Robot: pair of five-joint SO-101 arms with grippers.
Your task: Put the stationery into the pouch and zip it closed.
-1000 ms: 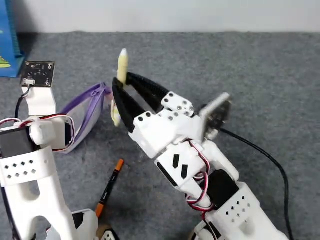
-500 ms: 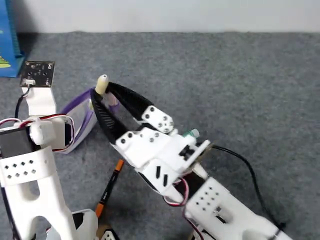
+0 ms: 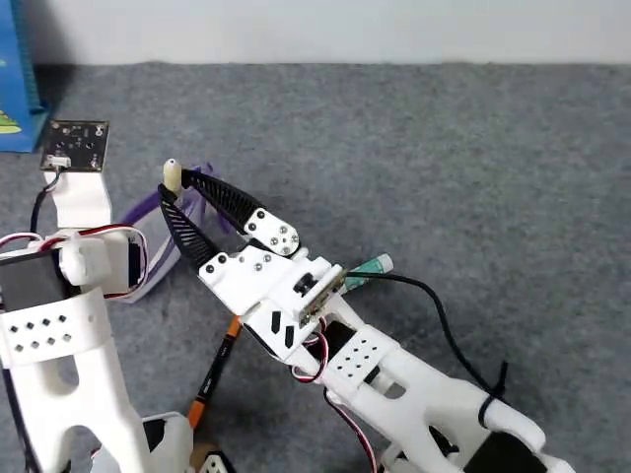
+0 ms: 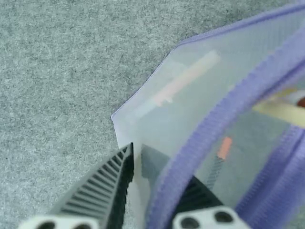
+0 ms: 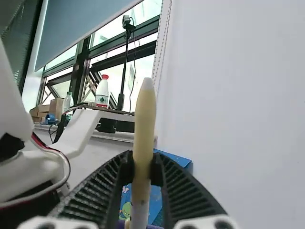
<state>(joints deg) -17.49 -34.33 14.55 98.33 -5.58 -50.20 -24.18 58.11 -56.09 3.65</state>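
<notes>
A translucent pouch (image 3: 163,241) with a purple zipper edge lies at the left of the grey mat. My left gripper (image 4: 152,183) is shut on its edge (image 4: 138,143). My right gripper (image 3: 175,187) is shut on a cream pen (image 3: 172,175), which it holds upright over the pouch's open mouth. The same cream pen (image 5: 143,138) stands between the black fingers (image 5: 112,179) in the right wrist view. Through the pouch wall, a pinkish-white pen (image 4: 281,112) shows. An orange-and-black pen (image 3: 212,370) lies on the mat near the arms' bases.
A green-capped marker (image 3: 370,266) lies on the mat just behind the right arm. A blue box (image 3: 15,89) stands at the far left edge. The left arm's white body (image 3: 59,325) takes up the near left corner. Bare grey mat stretches to the right.
My right gripper has swung left and lower with the cream pen, from the mat's middle to above the pouch's mouth. The left arm and the pouch have kept still.
</notes>
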